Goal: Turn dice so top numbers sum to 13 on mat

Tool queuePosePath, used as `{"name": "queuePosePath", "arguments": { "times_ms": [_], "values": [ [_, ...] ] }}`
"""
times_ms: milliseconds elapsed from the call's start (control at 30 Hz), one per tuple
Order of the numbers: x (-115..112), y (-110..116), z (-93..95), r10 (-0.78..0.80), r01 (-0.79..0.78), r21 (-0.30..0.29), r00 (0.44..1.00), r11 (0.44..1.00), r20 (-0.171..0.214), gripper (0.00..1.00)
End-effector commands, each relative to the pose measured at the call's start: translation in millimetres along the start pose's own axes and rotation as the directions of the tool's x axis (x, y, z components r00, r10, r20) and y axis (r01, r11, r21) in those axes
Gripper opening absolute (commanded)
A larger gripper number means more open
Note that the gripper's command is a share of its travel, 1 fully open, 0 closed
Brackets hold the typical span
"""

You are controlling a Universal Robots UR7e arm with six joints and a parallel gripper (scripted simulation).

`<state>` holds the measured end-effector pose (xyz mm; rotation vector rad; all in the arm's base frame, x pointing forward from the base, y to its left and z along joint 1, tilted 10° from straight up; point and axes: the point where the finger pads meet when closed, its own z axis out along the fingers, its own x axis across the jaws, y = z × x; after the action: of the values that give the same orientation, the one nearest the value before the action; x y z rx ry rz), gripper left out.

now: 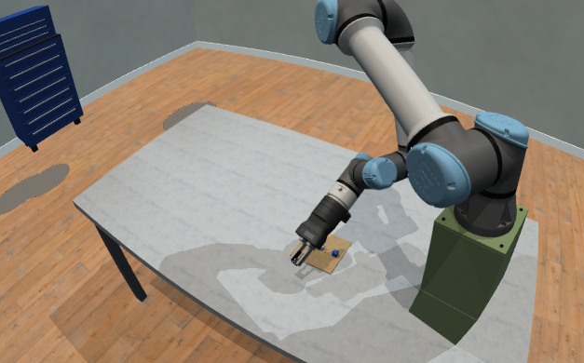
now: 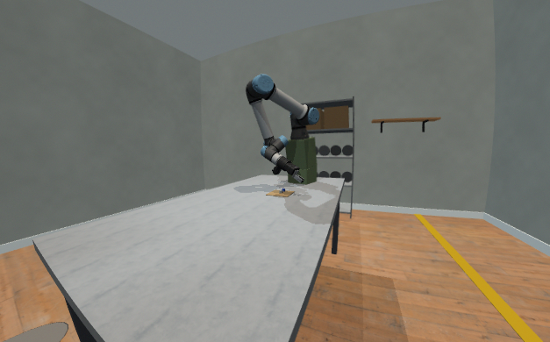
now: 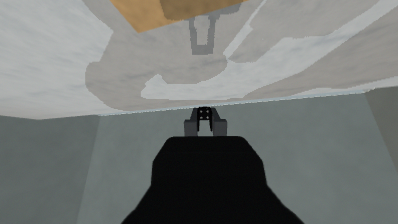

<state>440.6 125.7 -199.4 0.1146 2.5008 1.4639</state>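
Observation:
My gripper (image 1: 297, 259) (image 2: 300, 179) (image 3: 204, 114) is tilted and shut on a black die (image 3: 203, 115) with white pips, shown end-on between the fingers in the wrist view. It hangs a little above the left end of the tan mat (image 1: 327, 265) (image 2: 274, 193) (image 3: 135, 12). A blue die (image 1: 334, 253) (image 2: 282, 190) lies on the mat to the right of the gripper. The third die does not show in the top and exterior views; the gripper covers part of the mat. The wrist view looks out over the table edge, with only a corner of the mat at its top.
The arm's green pedestal (image 1: 463, 275) (image 2: 302, 158) stands on the table (image 1: 202, 186) right of the mat. The table edge runs well away from the mat's front side. A blue drawer cabinet (image 1: 27, 74) and a metal shelf (image 2: 335, 131) stand off the table.

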Motion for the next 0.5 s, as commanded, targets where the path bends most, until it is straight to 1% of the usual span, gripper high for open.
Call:
{"name": "queuePosePath", "arguments": {
  "times_ms": [0,100,467],
  "values": [
    [0,-11,5.8,0.000,0.000,0.000,1.000,1.000,0.000,0.34],
    [0,-14,7.5,0.000,0.000,0.000,1.000,1.000,0.000,0.34],
    [0,-50,25.6,0.000,0.000,0.000,1.000,1.000,0.000,0.34]
  ]
}}
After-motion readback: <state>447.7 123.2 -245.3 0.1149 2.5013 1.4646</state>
